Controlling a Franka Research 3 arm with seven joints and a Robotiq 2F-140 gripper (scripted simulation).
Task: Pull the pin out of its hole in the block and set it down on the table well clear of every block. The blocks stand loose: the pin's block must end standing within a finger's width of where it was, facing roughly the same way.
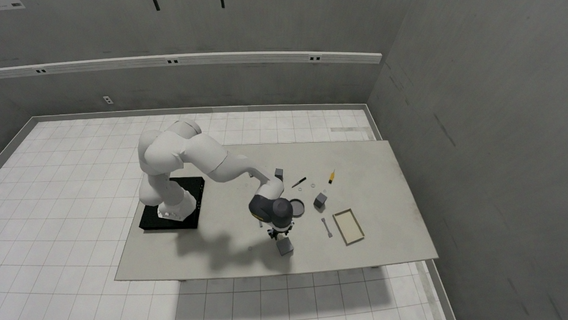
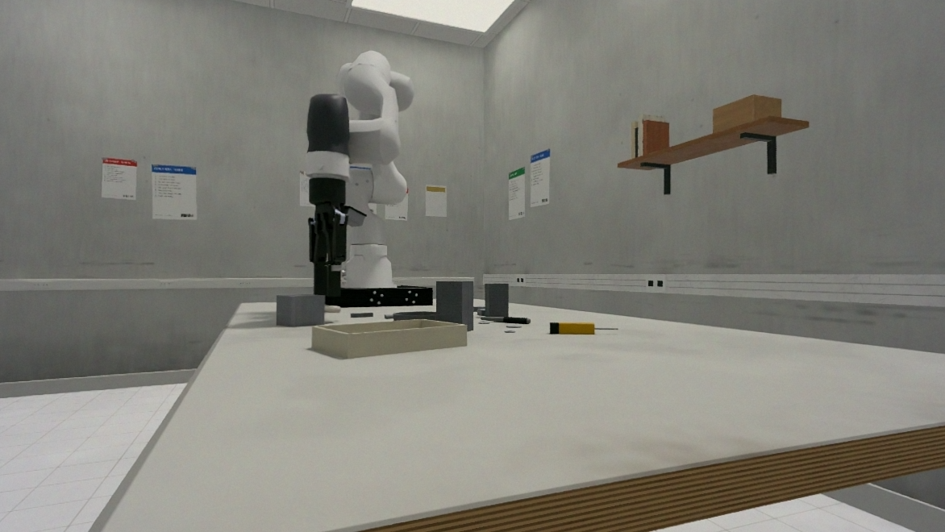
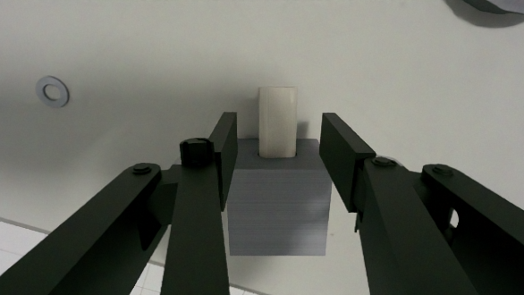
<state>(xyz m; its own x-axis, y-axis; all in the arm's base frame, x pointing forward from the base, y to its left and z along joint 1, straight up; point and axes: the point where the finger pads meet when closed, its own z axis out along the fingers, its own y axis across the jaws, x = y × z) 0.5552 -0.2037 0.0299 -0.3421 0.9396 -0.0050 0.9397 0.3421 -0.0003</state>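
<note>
A grey block (image 1: 285, 246) (image 2: 299, 310) (image 3: 277, 210) stands near the table's front edge. A pale pin (image 2: 332, 308) (image 3: 277, 121) sticks out of a hole in the block's side that faces the back of the table. It lies level, about halfway up the block. My gripper (image 1: 280, 235) (image 2: 326, 293) (image 3: 278, 133) points straight down over the pin. Its fingers are partly open and straddle the pin with a gap on each side. The fingertips are at about the height of the block's top and hold nothing. In the top view the gripper hides the pin.
Two more grey blocks (image 1: 278, 172) (image 1: 320, 199) stand farther back. A shallow tray (image 1: 340, 229) (image 2: 389, 340), a round dish (image 1: 298, 206) (image 3: 492, 5), a small wrench (image 1: 326, 227), a black pen (image 1: 298, 182), a yellow screwdriver (image 1: 330, 177) (image 2: 572, 327) and a washer (image 3: 52, 91) lie around.
</note>
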